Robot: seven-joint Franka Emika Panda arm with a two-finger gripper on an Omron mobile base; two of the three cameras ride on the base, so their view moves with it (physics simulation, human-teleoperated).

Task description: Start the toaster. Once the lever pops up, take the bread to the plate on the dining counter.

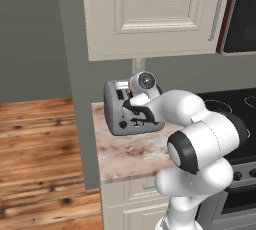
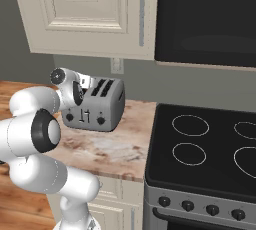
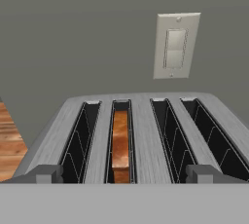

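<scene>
We have the white arm's two-finger gripper (image 3: 124,174) poised above the boxy grey-silver four-slot toaster (image 3: 141,138), its jaws spread wide and holding nothing, one dark tip at each side of the slots in the hand view. The tan-brown slice of bread (image 3: 120,145) sits upright, low in the second slot from the left in that view, which suits a toasting cycle rather than a pick. The toaster stands on the narrow marbled stone counter (image 1: 130,154) against the grey wall, just below a cream wall switch plate (image 3: 176,46), with the black glass cooktop (image 2: 210,149) alongside. On its front (image 2: 87,116) we see two black knobs and the slider slots, though the levers are too small for us to say whether they are pressed down. We judge the hand hangs over the slots to watch the bread or reach the lever.
</scene>
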